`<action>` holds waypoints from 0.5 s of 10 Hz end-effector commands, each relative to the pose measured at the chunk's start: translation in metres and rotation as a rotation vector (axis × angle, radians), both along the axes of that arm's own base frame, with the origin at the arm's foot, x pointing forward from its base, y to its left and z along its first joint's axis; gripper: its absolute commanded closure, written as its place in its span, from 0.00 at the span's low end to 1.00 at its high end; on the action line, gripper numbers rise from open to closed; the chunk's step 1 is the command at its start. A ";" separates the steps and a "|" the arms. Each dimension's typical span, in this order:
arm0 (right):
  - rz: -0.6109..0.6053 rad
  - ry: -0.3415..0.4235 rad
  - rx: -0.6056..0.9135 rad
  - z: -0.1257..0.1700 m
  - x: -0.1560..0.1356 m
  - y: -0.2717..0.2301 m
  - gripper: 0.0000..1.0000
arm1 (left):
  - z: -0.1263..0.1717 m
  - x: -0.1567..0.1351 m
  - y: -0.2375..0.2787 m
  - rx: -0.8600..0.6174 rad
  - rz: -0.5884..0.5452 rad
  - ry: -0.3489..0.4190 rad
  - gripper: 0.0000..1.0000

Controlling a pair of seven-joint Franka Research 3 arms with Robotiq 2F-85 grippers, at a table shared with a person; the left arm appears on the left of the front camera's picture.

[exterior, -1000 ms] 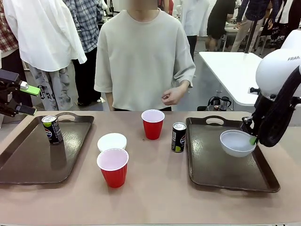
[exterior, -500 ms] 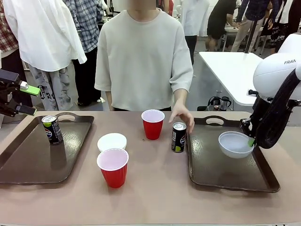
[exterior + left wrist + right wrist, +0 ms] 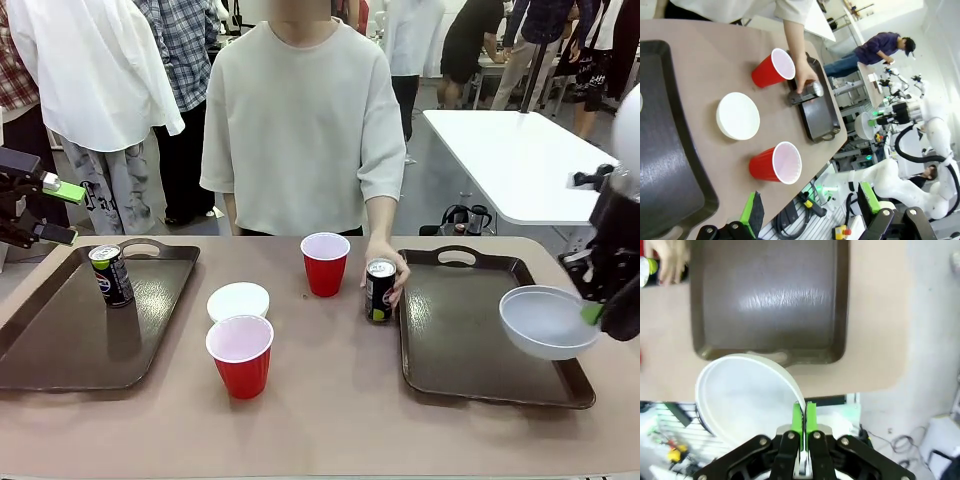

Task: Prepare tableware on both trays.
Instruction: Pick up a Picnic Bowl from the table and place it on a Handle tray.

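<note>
Front view: my right gripper is pinched shut on the rim of a white bowl, held over the outer edge of the right tray, likely for set-down. A person's hand grips a black can just beside that tray's inner rim.

Left wrist view: my left gripper stands wide and empty, well apart from that tray.

Right wrist view: smooth tan tabletop surrounds the tray; cluttered lab floor lies beyond.
</note>
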State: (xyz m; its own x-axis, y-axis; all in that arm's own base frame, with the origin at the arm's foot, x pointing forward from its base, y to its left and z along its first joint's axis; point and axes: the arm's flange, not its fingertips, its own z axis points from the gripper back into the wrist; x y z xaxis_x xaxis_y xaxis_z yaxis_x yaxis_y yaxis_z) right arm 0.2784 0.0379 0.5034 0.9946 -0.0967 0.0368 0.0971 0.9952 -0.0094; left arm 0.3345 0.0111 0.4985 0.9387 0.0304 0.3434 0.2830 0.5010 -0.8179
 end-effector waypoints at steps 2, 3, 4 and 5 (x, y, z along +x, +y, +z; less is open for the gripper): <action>-0.030 0.037 0.066 -0.036 0.008 -0.010 0.96 | 0.001 0.000 0.000 -0.020 -0.002 -0.007 0.00; -0.068 0.052 0.067 -0.039 0.017 -0.008 0.96 | 0.001 0.000 0.000 -0.020 -0.002 -0.007 0.00; -0.017 0.015 0.022 -0.002 0.001 -0.007 0.96 | 0.001 0.000 0.000 -0.020 -0.002 -0.007 0.00; -0.017 0.015 0.022 -0.002 0.001 -0.007 0.96 | 0.001 0.000 0.000 -0.020 -0.002 -0.007 0.00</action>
